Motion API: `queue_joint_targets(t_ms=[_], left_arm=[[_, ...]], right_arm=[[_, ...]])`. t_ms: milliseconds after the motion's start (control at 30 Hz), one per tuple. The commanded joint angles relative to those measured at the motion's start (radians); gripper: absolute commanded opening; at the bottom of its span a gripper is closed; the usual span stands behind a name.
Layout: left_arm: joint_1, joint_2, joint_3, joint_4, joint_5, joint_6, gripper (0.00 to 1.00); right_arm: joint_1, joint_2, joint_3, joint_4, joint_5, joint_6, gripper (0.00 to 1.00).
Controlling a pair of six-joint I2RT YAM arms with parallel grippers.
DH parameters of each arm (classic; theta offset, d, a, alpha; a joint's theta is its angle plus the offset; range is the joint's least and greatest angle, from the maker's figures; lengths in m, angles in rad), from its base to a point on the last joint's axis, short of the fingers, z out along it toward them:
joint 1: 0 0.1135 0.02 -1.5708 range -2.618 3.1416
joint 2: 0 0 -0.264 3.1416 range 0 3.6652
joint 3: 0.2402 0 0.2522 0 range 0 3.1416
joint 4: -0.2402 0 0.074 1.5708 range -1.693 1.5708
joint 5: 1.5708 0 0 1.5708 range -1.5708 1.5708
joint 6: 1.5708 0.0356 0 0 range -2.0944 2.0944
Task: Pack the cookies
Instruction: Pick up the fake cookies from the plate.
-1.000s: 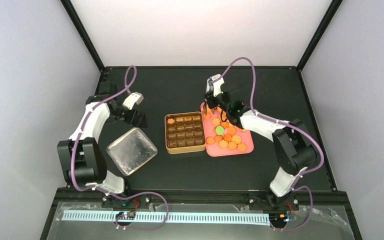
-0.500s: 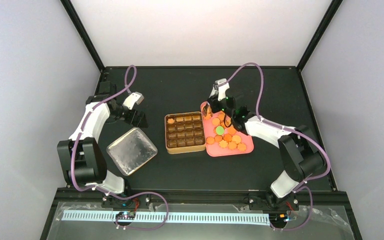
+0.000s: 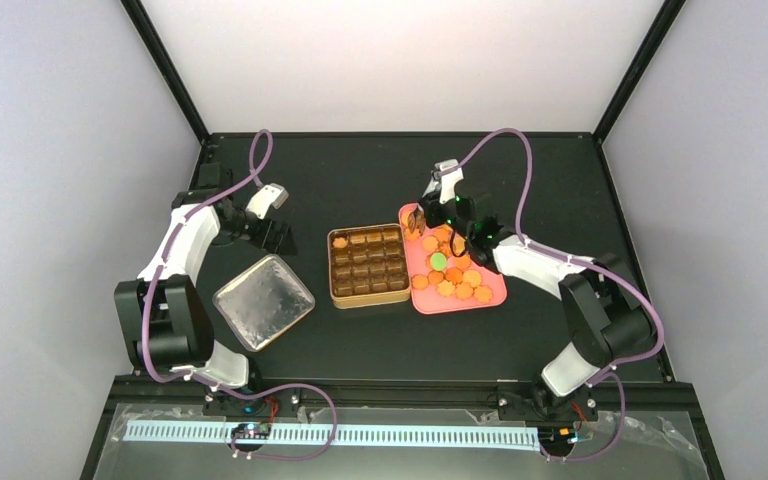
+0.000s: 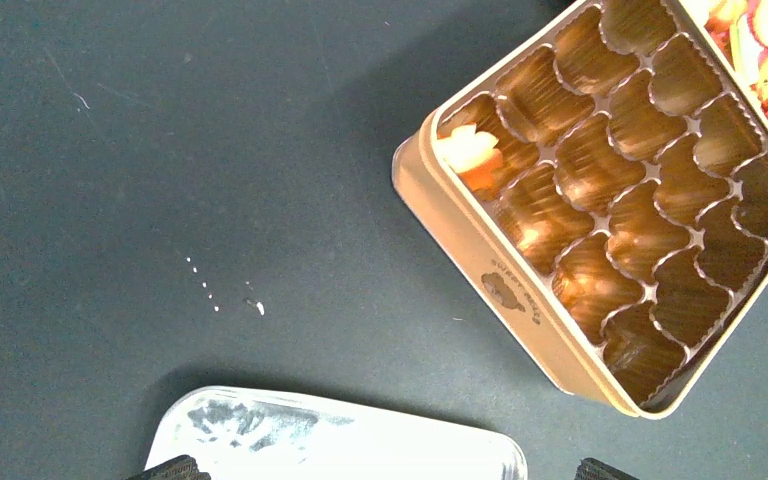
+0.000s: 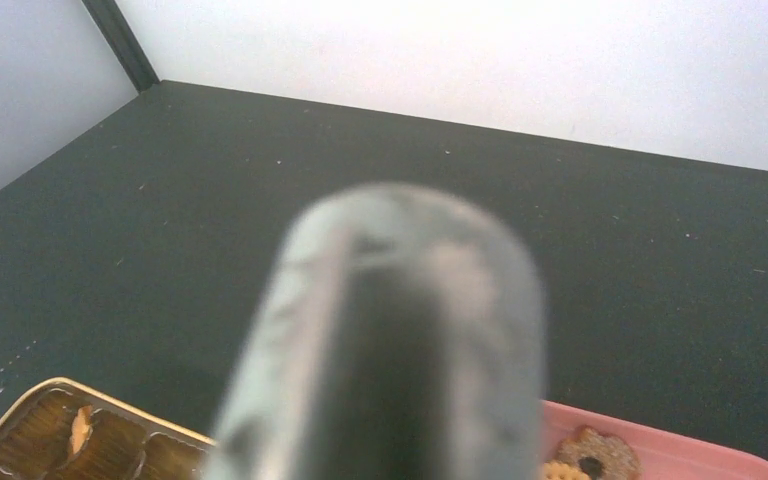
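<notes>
The cookies [image 3: 452,270] lie on a pink tray [image 3: 495,297]: mostly orange, one green [image 3: 439,261]. One orange cookie [image 3: 340,241] sits in the far-left corner cell of the brown tin [image 3: 370,300]; it also shows in the left wrist view [image 4: 468,150]. My right gripper [image 3: 436,208] is shut on metal tongs [image 5: 400,330], which fill the right wrist view as a blur, above the tray's far-left corner. A dark cookie [image 5: 592,455] shows beside them. My left gripper [image 3: 278,238] is open and empty, its fingertips [image 4: 172,468] wide apart over the lid.
The silver tin lid [image 3: 263,301] lies left of the tin, also in the left wrist view [image 4: 340,445]. The tin's other cells [image 4: 610,200] are empty. Black frame posts stand at the far corners.
My right wrist has shifted a little right and toward the near side with the tongs, staying over the tray's far-left corner. The left arm has not moved.
</notes>
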Motion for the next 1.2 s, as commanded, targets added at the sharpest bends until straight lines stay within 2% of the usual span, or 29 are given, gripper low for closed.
queue_joint_targets(t_ms=[0, 467, 633, 867, 1167], left_arm=[[0.009, -0.005, 0.032, -0.020, 0.029, 0.002, 0.99], [0.009, 0.001, 0.024, -0.010, 0.037, -0.005, 0.99], [0.009, 0.002, 0.023, -0.007, 0.039, -0.006, 0.99], [0.009, -0.002, 0.024, -0.008, 0.033, -0.001, 0.99], [0.010, 0.000, 0.030, -0.009, 0.035, -0.004, 0.99]], right_arm=[[0.006, -0.028, -0.032, 0.025, -0.040, 0.062, 0.20], [0.007, -0.122, -0.041, 0.042, -0.047, 0.096, 0.19], [0.007, -0.089, -0.037, 0.034, -0.052, 0.093, 0.21], [0.007, -0.038, -0.037, 0.035, -0.070, 0.092, 0.29], [0.007, -0.027, -0.016, 0.022, -0.059, 0.083, 0.25]])
